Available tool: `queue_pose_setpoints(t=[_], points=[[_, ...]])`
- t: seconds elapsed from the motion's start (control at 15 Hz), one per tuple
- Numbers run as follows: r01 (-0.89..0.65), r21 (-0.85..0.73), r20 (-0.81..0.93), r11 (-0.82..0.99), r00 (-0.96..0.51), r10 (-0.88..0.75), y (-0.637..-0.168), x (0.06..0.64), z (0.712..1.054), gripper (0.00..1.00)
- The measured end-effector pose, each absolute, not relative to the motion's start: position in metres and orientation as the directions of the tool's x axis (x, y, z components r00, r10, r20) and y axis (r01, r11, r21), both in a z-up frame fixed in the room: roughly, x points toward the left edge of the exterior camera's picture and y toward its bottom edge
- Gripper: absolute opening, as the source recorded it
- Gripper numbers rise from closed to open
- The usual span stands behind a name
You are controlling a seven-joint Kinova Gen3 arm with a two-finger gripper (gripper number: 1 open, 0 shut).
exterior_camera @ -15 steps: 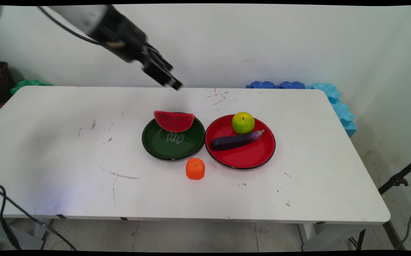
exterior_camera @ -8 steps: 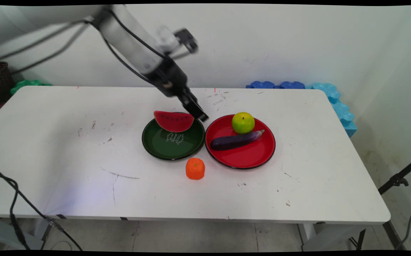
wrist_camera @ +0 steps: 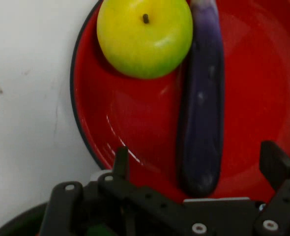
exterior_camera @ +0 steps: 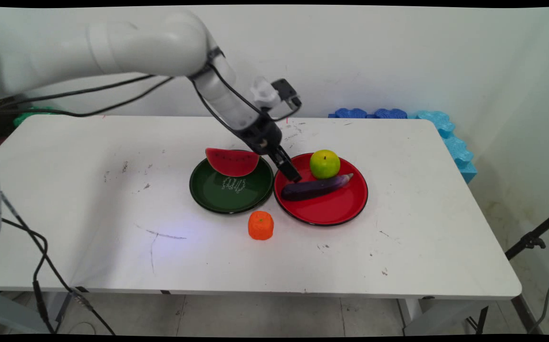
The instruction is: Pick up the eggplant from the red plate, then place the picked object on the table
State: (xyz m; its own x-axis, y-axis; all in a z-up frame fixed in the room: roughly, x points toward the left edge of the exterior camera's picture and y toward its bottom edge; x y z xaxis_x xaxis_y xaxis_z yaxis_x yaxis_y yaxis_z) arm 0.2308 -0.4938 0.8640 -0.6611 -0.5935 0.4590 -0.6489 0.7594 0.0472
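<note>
My gripper (exterior_camera: pixel 294 177) hangs low over the left part of a red plate (exterior_camera: pixel 345 211), just above the dark blunt end of a purple eggplant (exterior_camera: pixel 319 186). In the hand view the gripper (wrist_camera: pixel 196 150) is open, its two fingers standing either side of the eggplant (wrist_camera: pixel 204 108), which they do not touch. A green apple (exterior_camera: pixel 324 164) sits on the plate behind the eggplant, shown beside it in the hand view as the apple (wrist_camera: pixel 145 37) on the red plate (wrist_camera: pixel 263 73). Nothing is held.
A dark green plate (exterior_camera: pixel 217 199) carrying a watermelon slice (exterior_camera: pixel 232 161) adjoins the red plate on its left. An orange (exterior_camera: pixel 261 225) stands on the table in front of both. Blue foam mats (exterior_camera: pixel 398 114) lie behind the far right corner. A black stand (exterior_camera: pixel 533 240) is at the right.
The arm has swung down and to the right, from high above the table's back edge, past the watermelon slice, to the eggplant's end on the red plate. The objects have stayed where they were.
</note>
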Motion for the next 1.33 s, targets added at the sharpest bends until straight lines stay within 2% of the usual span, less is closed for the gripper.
queue_pose_setpoints(t=[0.27, 0.6, 0.67, 1.07, 1.33], points=[[-0.641, 0.051, 0.456, 0.766, -0.667, -0.589, -0.505, 0.212, 0.837, 1.0], [-0.636, 0.053, 0.457, 0.77, -0.67, -0.585, -0.51, 0.197, 0.82, 1.0], [-0.635, 0.054, 0.457, 0.77, -0.671, -0.585, -0.511, 0.195, 0.819, 0.0], [-0.616, 0.059, 0.461, 0.786, -0.681, -0.568, -0.509, 0.183, 0.816, 0.0], [-0.599, 0.05, 0.475, 0.799, -0.69, -0.547, -0.501, 0.179, 0.835, 0.0]])
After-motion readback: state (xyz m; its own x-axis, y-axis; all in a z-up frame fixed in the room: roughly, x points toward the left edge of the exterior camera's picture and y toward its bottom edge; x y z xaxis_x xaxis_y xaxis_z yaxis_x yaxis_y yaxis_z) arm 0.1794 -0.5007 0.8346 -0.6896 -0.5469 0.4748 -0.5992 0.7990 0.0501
